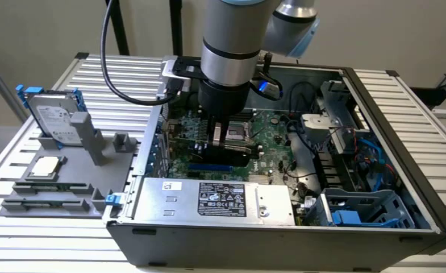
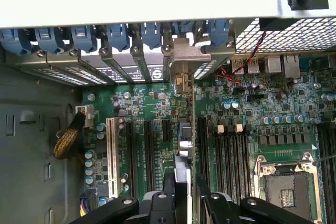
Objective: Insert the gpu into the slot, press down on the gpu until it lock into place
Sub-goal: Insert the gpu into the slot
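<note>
Nearest us in the exterior view, a large silver metal box with a printed label [image 1: 219, 199] lies along the near edge of the open dark-grey computer case [image 1: 283, 244]. The case rests on the ribbed aluminium tabletop [image 1: 25, 239]. Just behind the box is the slot, a long narrow bright-blue plastic connector strip [image 1: 209, 168] on the green motherboard [image 1: 272, 122]. The gpu, a thin flat black rectangular card [image 1: 230, 154], stands upright directly over that strip; we cannot tell whether it is fully seated. The arm's fingers [image 1: 216, 135] hang above it, part open, one on each side of the card, and we cannot tell whether they touch it. In the wrist view the card [image 2: 184, 145] runs edge-on between the fingers [image 2: 168, 195] to its silver bracket [image 2: 181, 56], at the case wall under a row of blue plastic latches [image 2: 118, 35].
</note>
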### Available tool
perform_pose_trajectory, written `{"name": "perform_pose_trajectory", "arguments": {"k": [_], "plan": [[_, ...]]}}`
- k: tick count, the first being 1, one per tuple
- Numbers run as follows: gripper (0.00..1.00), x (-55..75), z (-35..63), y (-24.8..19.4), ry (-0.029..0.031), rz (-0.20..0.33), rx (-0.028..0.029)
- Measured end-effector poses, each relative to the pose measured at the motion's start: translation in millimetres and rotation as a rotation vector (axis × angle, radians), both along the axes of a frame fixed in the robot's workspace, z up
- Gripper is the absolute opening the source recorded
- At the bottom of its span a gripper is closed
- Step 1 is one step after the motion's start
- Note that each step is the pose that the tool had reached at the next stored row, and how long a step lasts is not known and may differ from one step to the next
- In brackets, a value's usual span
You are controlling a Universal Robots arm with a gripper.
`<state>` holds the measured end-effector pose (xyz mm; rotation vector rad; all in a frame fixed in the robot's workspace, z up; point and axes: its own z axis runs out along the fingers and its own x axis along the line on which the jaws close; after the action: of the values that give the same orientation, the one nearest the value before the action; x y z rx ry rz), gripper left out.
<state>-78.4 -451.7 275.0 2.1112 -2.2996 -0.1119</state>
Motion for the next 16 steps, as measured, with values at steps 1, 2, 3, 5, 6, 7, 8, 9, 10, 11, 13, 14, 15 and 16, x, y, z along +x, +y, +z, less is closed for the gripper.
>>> {"name": "perform_pose_trajectory", "arguments": {"k": [1, 2, 3, 5, 6, 7, 8, 9, 10, 11, 13, 14, 15, 16], "plan": [[0.26, 0.0, 0.0, 0.0, 0.0, 0.0, 0.0], [0.26, 0.0, 0.0, 0.0, 0.0, 0.0, 0.0], [0.26, 0.0, 0.0, 0.0, 0.0005, 0.0, -0.0001], [0.26, 0.0, 0.0, 0.0, 0.0007, 0.0, 0.0], [0.26, 0.0, 0.0, 0.0, 0.0006, 0.0, 0.0], [0.26, -0.1, 0.0, 0.0, 0.0006, 0.0, -0.0001], [0.26, -0.2, -0.2, 0.0, 0.0006, 0.0, -0.0001], [0.26, -0.7, -0.5, 0.0, 0.0004, 0.0, 0.0001], [0.26, -0.8, -0.6, 0.0, 0.0004, 0.0, 0.0], [0.26, -1.1, -0.8, 0.0, 0.0004, 0.0, 0.0], [0.26, -2.0, -1.2, 0.0, 0.0, 0.0, 0.0], [0.26, -2.3, -1.4, 0.0, -0.0002, 0.0, 0.0], [0.26, -2.5, -1.5, 0.0, -0.0003, 0.0, 0.0], [0.26, -2.5, -1.5, 0.0, -0.0004, 0.0, -0.0001]]}}
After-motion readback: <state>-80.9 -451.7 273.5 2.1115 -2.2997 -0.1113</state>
